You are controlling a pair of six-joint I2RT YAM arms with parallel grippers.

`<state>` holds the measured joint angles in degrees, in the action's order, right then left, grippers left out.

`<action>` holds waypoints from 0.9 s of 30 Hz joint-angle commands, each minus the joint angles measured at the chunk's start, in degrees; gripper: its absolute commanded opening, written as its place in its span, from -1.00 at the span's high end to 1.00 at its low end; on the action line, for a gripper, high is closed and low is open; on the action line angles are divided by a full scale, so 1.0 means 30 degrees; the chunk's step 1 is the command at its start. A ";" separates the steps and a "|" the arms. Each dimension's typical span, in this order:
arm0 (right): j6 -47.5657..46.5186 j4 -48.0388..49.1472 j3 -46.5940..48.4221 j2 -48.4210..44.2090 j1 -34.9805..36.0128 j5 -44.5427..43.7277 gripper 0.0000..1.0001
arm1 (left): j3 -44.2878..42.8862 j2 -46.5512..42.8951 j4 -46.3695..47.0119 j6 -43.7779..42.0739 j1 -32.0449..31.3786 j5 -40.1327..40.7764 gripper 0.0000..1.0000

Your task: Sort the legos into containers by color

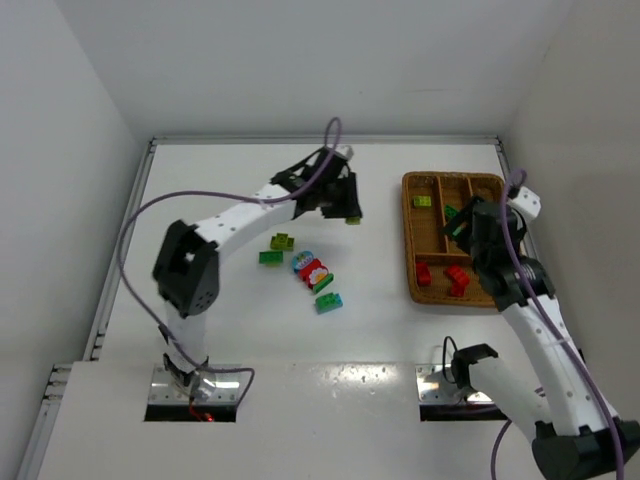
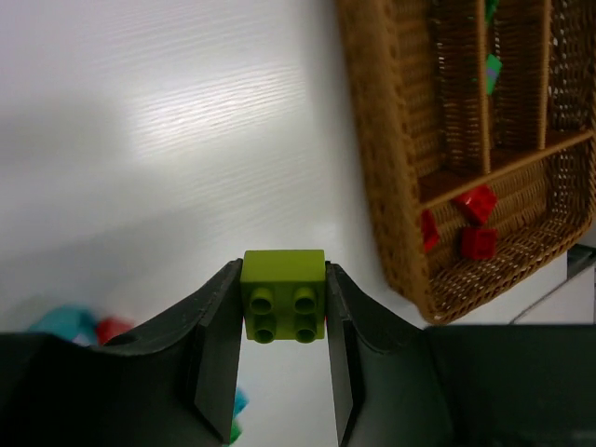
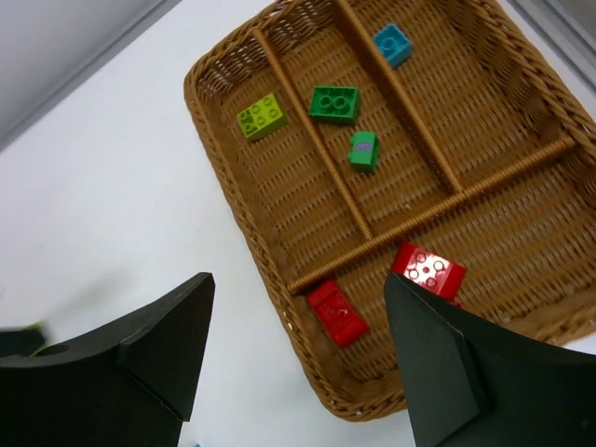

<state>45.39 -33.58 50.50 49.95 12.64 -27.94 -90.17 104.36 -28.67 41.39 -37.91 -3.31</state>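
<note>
Legos (image 1: 305, 268) not yet sorted lie in a loose cluster on the worktop (image 1: 220, 330), nearest the arm bases: a teal brick (image 1: 328, 302), a stacked piece with a white printed block (image 1: 311, 268), and a dark green brick (image 1: 270, 258) beside a lime one.

Beyond them, your left gripper (image 2: 282, 317) is clamped on a lime brick (image 2: 283, 293), studs facing the wrist camera, raised off the worktop and left of the wicker tray (image 2: 372, 140). You are in the carry step, with the brick picked but not delivered.

Your right gripper (image 3: 293, 372) hangs over the tray's middle with its jaws spread and nothing between them.

In the tray, red bricks (image 3: 337, 312) sit in the cross compartment. Past the divider, the leftmost long compartment holds a lime piece (image 3: 262, 115), the middle one two dark greens (image 3: 334, 103), and the next a teal (image 3: 392, 43).

Your next move is probably to bring the held brick over that leftmost compartment, lower it and release. Watch the right arm, which crowds the same space.
</note>
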 commanded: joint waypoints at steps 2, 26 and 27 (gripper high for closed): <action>0.2154 -0.0786 -0.1536 -0.2697 -0.0434 -0.1640 -0.48 | -0.5287 0.3967 -0.0054 -0.1020 -0.1072 -0.2552 0.68; 0.2452 -0.3630 -0.1191 -0.4991 -0.0435 -0.3312 -0.52 | -1.6759 1.5195 0.5952 0.3224 -0.2920 -0.6103 -0.68; 0.2450 -0.3630 -0.1189 -0.4991 -0.0435 -0.3515 -0.50 | -1.6759 1.5195 0.5952 0.3226 -0.2920 -0.6306 -0.71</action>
<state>53.10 -44.31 45.54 35.29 11.70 -36.10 -137.47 150.67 -15.11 48.88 -46.44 -20.32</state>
